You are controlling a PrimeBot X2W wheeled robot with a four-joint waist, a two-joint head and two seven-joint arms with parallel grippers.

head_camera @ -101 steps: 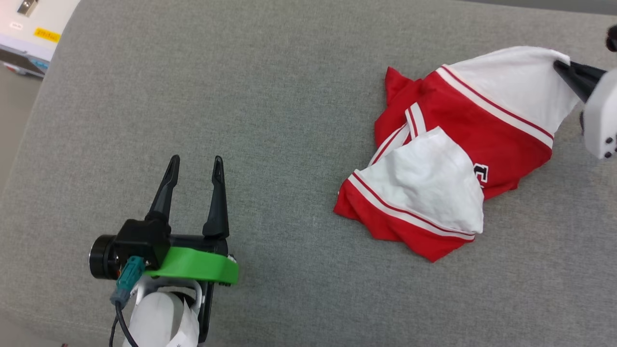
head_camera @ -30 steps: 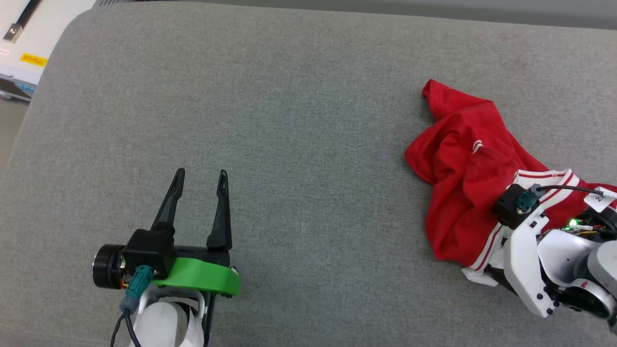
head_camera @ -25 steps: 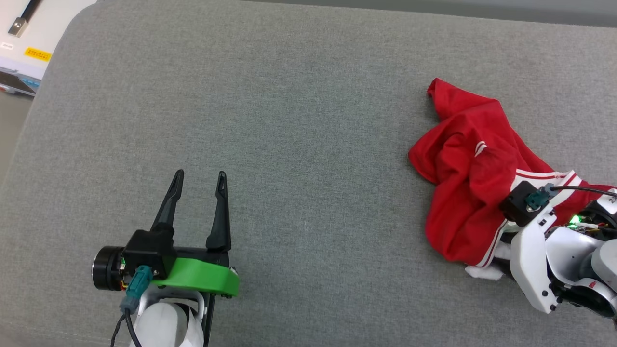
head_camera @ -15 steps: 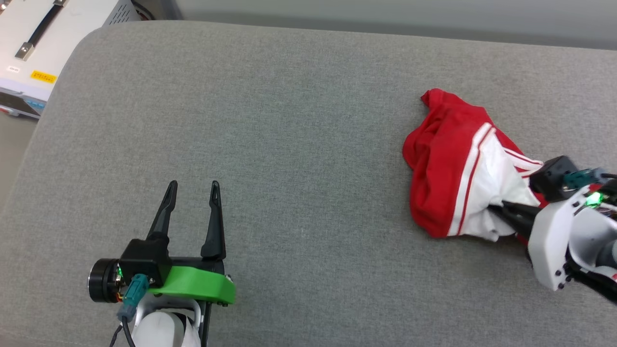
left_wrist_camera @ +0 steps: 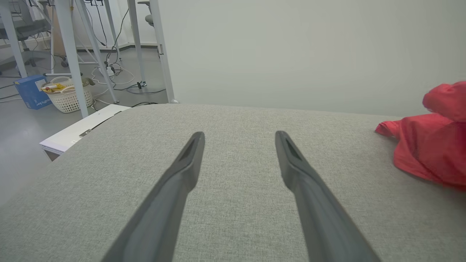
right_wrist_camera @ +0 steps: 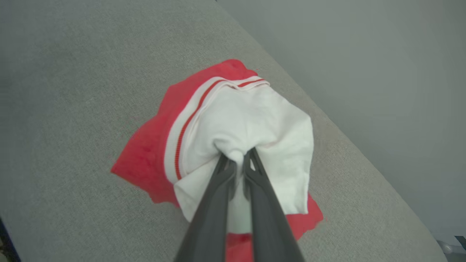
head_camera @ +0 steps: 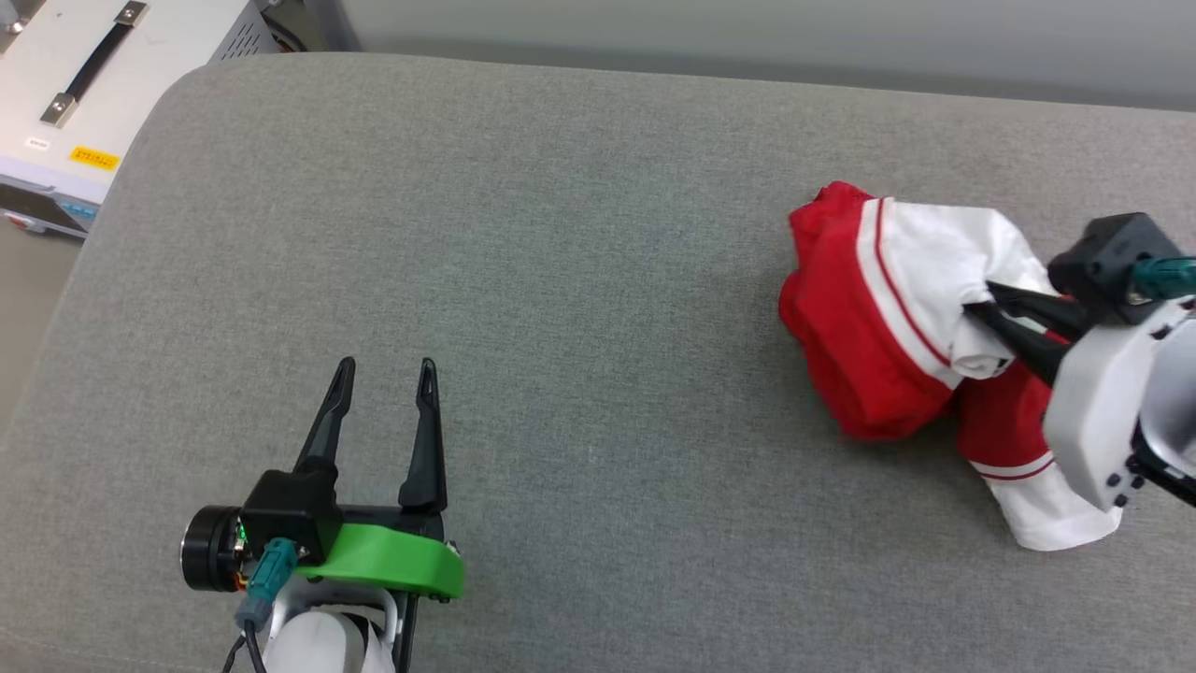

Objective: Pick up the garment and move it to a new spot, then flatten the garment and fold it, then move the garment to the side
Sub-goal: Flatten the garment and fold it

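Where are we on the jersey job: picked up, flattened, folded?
Done: the right gripper is shut on a white sleeve of the garment. In hand: the pickup, with the rest bunched on the grey cushion. Left: moving it to a new spot, flattening, folding, setting aside. The left gripper is open, apart from the garment.
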